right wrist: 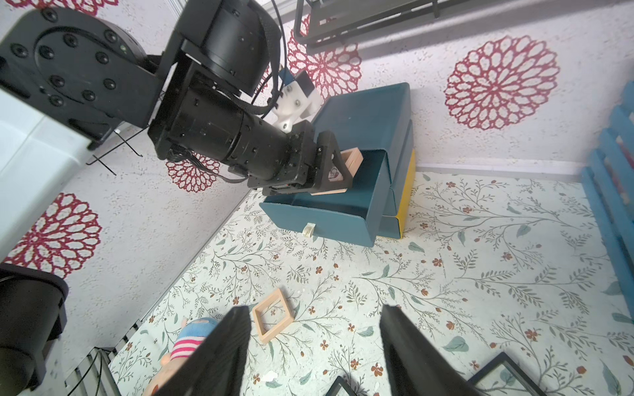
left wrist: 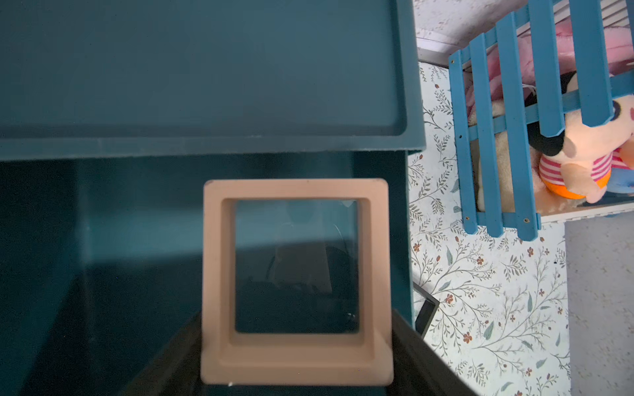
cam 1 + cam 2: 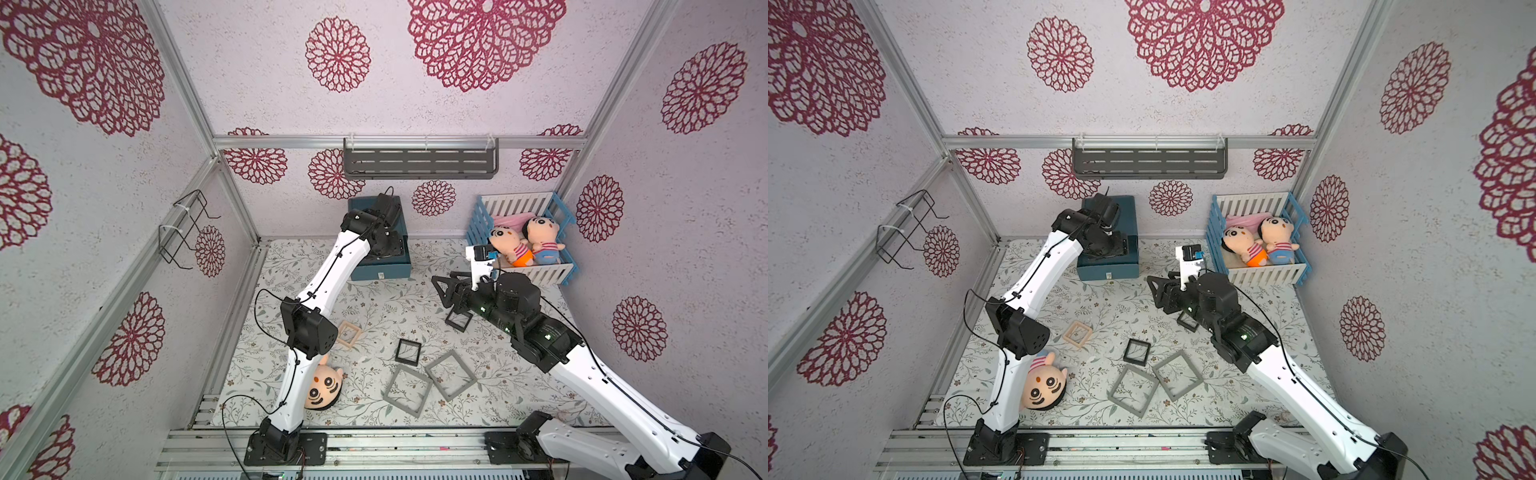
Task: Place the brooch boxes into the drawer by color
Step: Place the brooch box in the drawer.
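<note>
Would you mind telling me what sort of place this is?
Probably a robot test cell dressed as a nursery: wallpapered panels on an aluminium frame, a left arm and right arm bolted to a rail, and a toy crib holding plush dolls.

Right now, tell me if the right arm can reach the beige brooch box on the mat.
Probably yes. The right gripper is open and empty, and the beige brooch box lies flat on bare mat ahead, though the left arm's elbow hangs close.
</note>
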